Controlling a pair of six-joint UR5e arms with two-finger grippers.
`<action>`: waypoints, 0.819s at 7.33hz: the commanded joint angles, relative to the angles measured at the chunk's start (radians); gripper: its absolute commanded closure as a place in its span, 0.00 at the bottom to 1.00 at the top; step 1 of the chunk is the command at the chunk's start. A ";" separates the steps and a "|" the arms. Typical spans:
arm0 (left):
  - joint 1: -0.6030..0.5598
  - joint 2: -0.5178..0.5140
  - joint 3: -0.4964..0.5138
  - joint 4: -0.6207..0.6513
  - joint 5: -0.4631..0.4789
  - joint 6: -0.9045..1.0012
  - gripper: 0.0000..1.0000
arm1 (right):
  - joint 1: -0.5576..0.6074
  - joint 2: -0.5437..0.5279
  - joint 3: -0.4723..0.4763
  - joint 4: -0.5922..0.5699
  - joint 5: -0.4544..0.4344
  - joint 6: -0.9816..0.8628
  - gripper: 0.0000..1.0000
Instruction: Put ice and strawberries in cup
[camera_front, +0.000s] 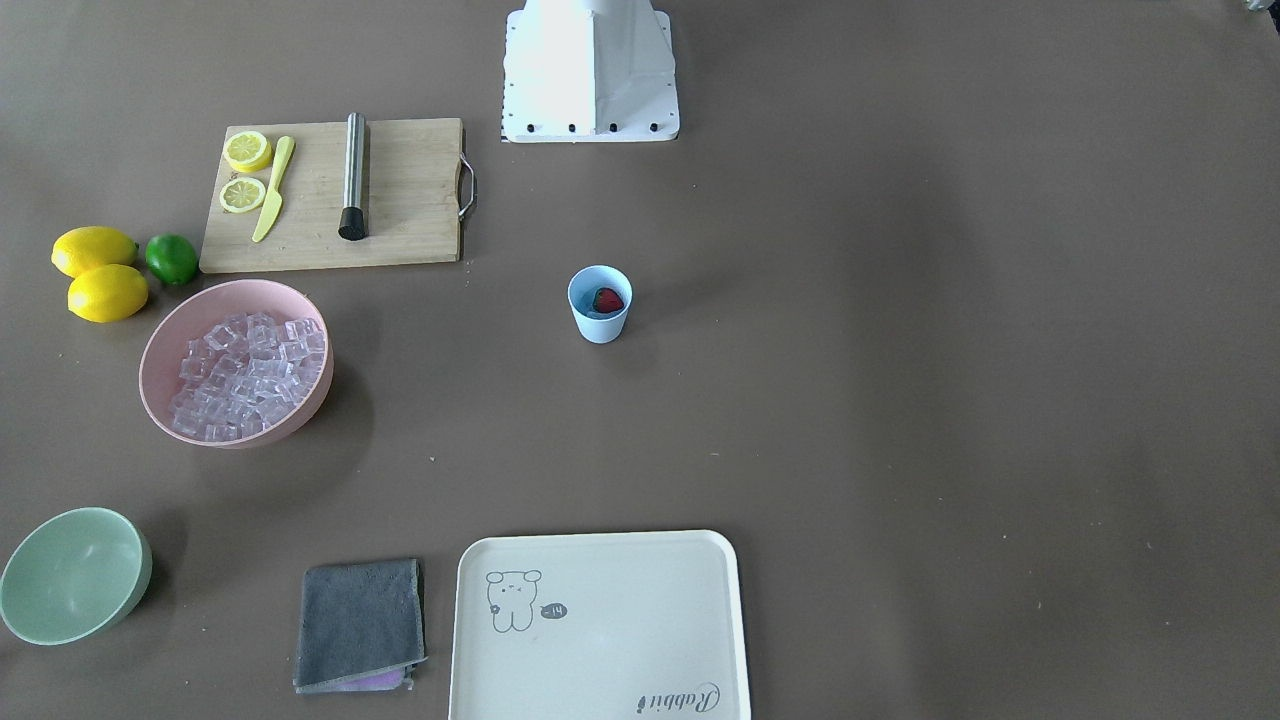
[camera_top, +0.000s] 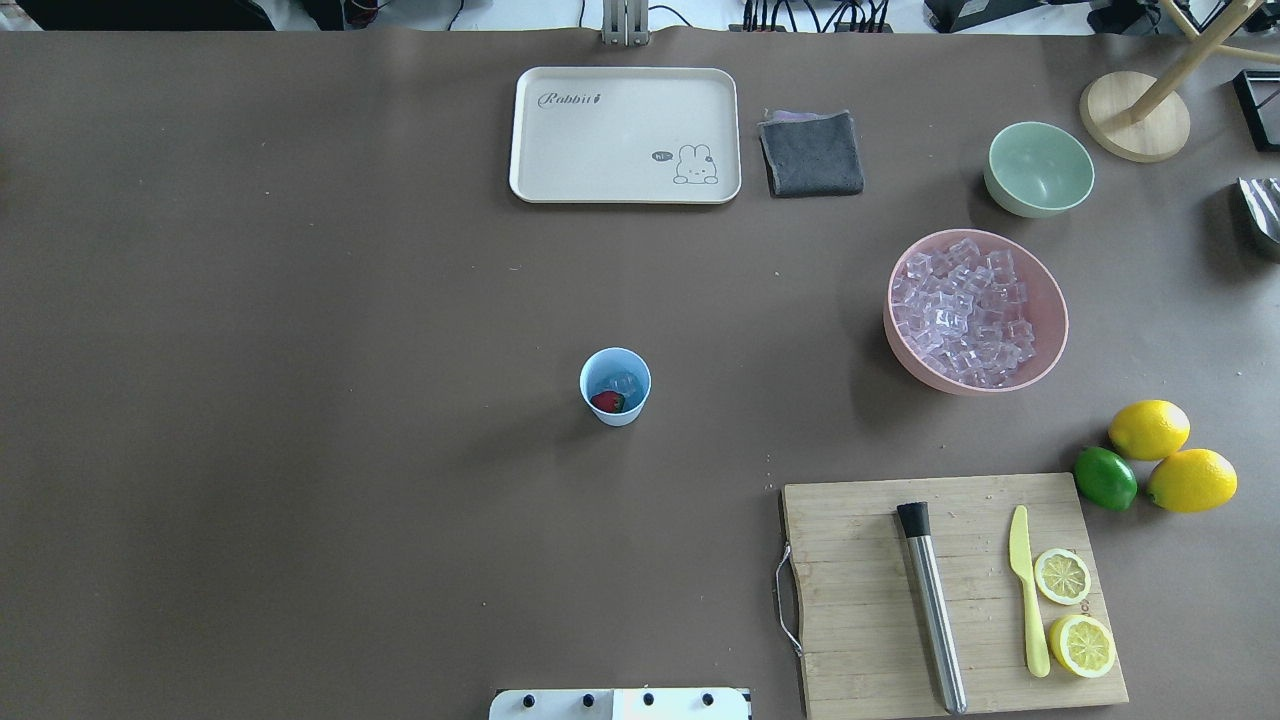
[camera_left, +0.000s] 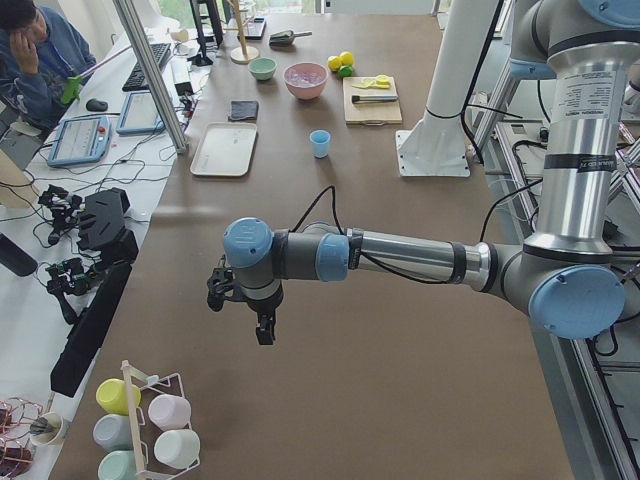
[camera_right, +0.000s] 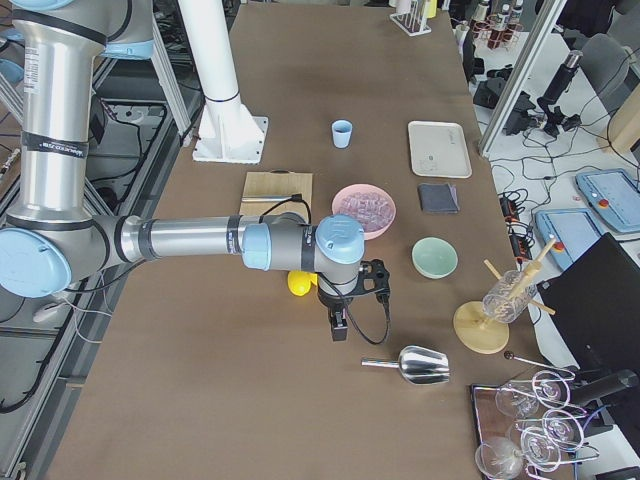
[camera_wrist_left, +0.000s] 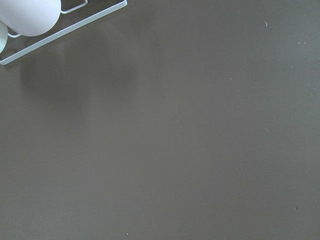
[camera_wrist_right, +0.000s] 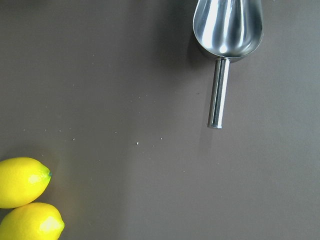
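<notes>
1. Front-facing: the tapered light blue plastic cup (camera_front: 600, 305) stands mid-table with the red strawberry (camera_front: 607, 299) inside. The glassy ice (camera_front: 248, 375) is heaped in the pink bowl (camera_front: 160, 330), well apart from it.
2. Overhead: only here do I catch a clear cube down in the cup beside the berry.
3. Left side: my left gripper (camera_left: 264, 332) hangs off a level, outstretched forearm, pointing down. Spread or pressed together, I cannot tell.
4. Right side: my right gripper (camera_right: 338, 328) is in the same pose, near a steel scoop (camera_right: 415, 365). I cannot tell how its fingers stand.
5. Left wrist: matte brown table (camera_wrist_left: 175, 140) and a corner of a white wire rack (camera_wrist_left: 65, 31).
6. Right wrist: the scoop gleams, with two glossy lemons (camera_wrist_right: 22, 182) low in the corner.
</notes>
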 joint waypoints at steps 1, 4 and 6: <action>0.000 0.005 -0.001 0.000 0.000 0.001 0.02 | -0.025 0.002 0.004 -0.001 0.007 -0.014 0.00; 0.000 0.004 -0.003 0.000 0.000 0.001 0.02 | -0.025 -0.005 -0.002 -0.001 0.004 -0.014 0.00; 0.000 0.004 -0.003 -0.002 -0.002 0.001 0.02 | -0.025 -0.004 0.001 0.002 0.007 -0.011 0.00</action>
